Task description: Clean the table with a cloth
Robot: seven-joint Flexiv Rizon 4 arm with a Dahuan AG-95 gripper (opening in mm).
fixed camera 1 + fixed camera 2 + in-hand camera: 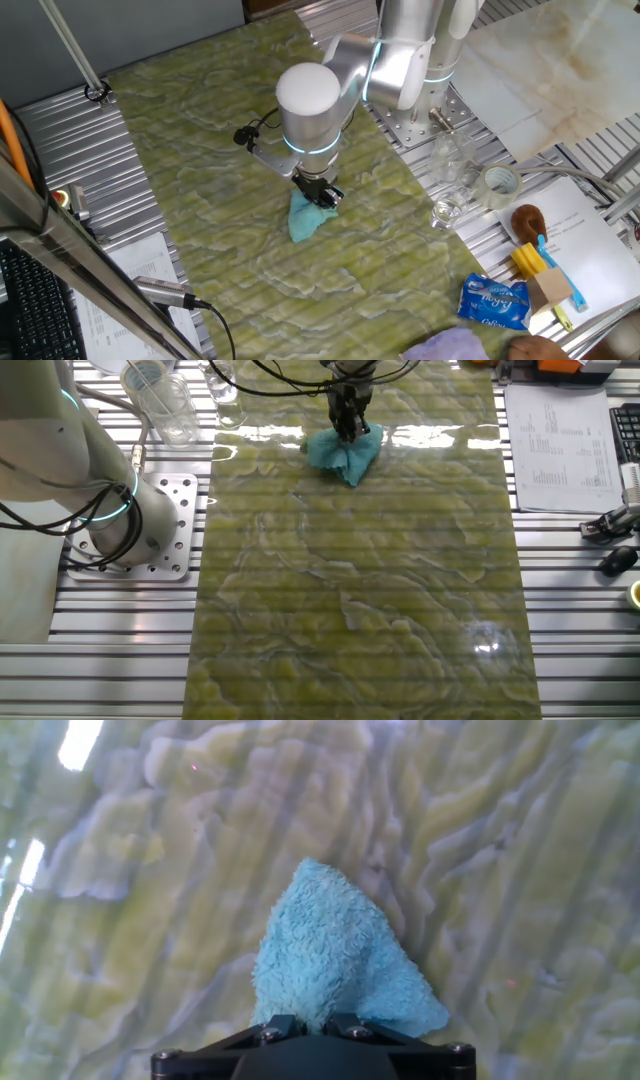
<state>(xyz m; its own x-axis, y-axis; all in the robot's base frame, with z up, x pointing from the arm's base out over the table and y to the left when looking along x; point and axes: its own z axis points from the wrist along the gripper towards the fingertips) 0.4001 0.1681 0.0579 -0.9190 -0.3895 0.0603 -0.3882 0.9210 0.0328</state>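
Nearest us in the hand view, our gripper point(310, 1025) pinches the cloth point(335, 955) by its bunched end, fingers pressed together on the fabric. The turquoise rag fans out to a point, lying on the table point(150, 900) midway between its long edges, toward the arm's end.

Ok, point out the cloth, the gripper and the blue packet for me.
cloth point(335, 955), hand view, middle of the fabric.
gripper point(322, 194), one fixed view, between its fingertips, pinching the cloth's top.
blue packet point(493, 302), one fixed view, centre of its face.
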